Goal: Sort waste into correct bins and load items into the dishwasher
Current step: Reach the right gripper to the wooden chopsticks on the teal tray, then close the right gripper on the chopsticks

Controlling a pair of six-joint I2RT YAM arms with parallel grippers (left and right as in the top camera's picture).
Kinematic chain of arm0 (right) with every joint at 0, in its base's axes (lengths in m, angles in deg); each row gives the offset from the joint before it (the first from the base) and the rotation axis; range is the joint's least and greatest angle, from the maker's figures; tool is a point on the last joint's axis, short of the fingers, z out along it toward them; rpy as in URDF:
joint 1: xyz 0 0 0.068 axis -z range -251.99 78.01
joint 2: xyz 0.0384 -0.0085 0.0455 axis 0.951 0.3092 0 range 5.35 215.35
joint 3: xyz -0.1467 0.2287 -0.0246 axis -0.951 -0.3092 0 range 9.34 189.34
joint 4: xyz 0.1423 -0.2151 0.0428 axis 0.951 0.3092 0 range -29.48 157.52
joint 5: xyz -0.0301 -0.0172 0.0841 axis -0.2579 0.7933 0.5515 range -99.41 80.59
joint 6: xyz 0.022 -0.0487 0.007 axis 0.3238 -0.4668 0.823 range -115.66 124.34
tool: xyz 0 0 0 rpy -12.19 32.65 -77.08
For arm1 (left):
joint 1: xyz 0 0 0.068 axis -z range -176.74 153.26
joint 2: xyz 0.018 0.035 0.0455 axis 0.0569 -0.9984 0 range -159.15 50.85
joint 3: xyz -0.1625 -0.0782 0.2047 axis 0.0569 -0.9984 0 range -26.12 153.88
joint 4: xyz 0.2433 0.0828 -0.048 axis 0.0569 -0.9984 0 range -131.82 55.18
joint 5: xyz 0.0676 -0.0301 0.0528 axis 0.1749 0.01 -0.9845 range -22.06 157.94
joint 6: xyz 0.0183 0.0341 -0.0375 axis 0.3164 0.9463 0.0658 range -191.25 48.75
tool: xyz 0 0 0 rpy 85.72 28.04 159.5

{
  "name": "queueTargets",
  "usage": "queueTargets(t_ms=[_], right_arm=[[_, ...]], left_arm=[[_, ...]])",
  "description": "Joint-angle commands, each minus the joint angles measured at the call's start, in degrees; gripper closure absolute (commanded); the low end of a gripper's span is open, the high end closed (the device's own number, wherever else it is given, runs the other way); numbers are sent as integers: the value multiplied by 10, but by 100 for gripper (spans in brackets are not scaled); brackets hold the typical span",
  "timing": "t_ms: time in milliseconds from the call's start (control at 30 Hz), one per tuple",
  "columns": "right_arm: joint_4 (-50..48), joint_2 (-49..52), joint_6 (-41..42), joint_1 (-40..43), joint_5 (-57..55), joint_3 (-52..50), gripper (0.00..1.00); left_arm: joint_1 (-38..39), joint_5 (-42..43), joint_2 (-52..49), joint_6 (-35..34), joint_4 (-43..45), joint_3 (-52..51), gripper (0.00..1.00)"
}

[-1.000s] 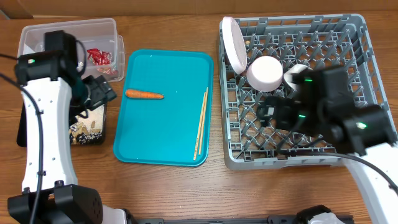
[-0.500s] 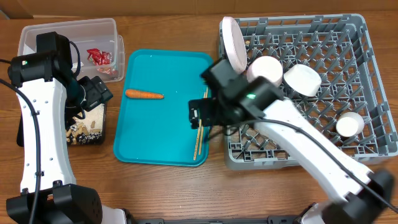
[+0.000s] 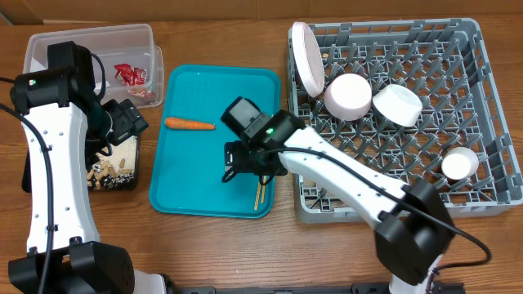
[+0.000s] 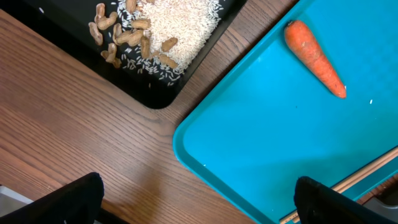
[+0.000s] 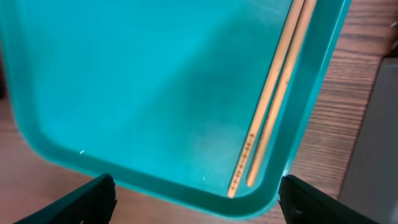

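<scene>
The orange carrot [image 3: 189, 124] lies on the teal serving tray [image 3: 204, 175], and it also shows in the left wrist view [image 4: 314, 59]. The wooden chopsticks [image 3: 258, 196] lie along the tray's right edge, partly under my right arm, and show in the right wrist view [image 5: 273, 99]. My right gripper [image 3: 245, 162] hovers over the tray just left of them, open and empty [image 5: 199, 205]. My left gripper [image 3: 127, 121] is open and empty [image 4: 199, 208] over the black tray [image 3: 114, 187] of peanut scraps [image 4: 127, 34]. The grey rack [image 3: 376, 214] holds the plate [image 3: 306, 57], two bowls [image 3: 350, 95] [image 3: 398, 104] and the cup [image 3: 458, 163].
The clear tub [image 3: 90, 31] at the back left holds the red wrapper [image 3: 131, 73]. The black tray's corner [image 4: 158, 99] sits close to the teal tray's corner [image 4: 186, 134], with bare wood between. The rack stands a small gap away from the teal tray's right side.
My right arm has swung left from over the rack to the teal tray beside the chopsticks. The cup now shows in the rack's right side. My left arm has barely moved.
</scene>
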Motion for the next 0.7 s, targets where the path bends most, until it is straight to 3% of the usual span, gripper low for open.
queueTargets(t_ms=[0, 200, 667], right_arm=[[-13, 32, 65, -16, -53, 13, 14], [-25, 65, 110, -31, -110, 13, 14], [-63, 94, 110, -32, -109, 2, 14]], left_arm=[[0, 3, 10, -6, 1, 4, 0], [0, 3, 10, -6, 1, 4, 0], [0, 3, 10, -6, 0, 4, 0]])
